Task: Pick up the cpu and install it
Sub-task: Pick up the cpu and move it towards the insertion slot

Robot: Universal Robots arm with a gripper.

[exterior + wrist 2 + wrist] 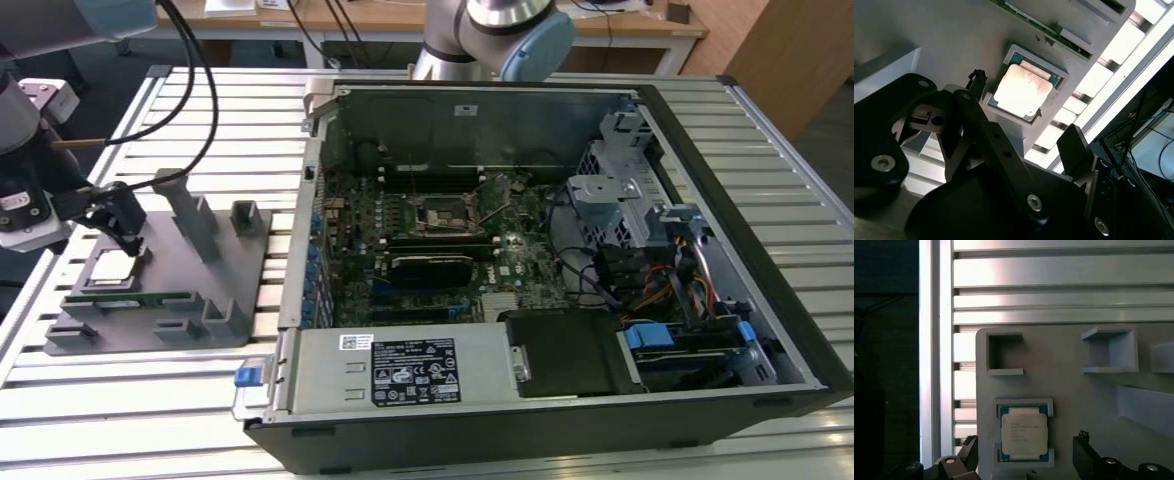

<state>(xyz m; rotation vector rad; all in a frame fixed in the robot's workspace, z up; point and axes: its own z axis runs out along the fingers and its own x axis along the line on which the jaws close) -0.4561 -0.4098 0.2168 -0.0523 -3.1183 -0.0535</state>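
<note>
Over the grey plastic holder plate (1074, 395), our black gripper (1027, 439) hangs wide open astride the silvery square cpu (1024, 430).

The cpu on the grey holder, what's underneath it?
The cpu lies in a raised pale frame on the grey fixture plate, which rests on the slatted metal table. What lies directly beneath the chip is covered by it.
</note>
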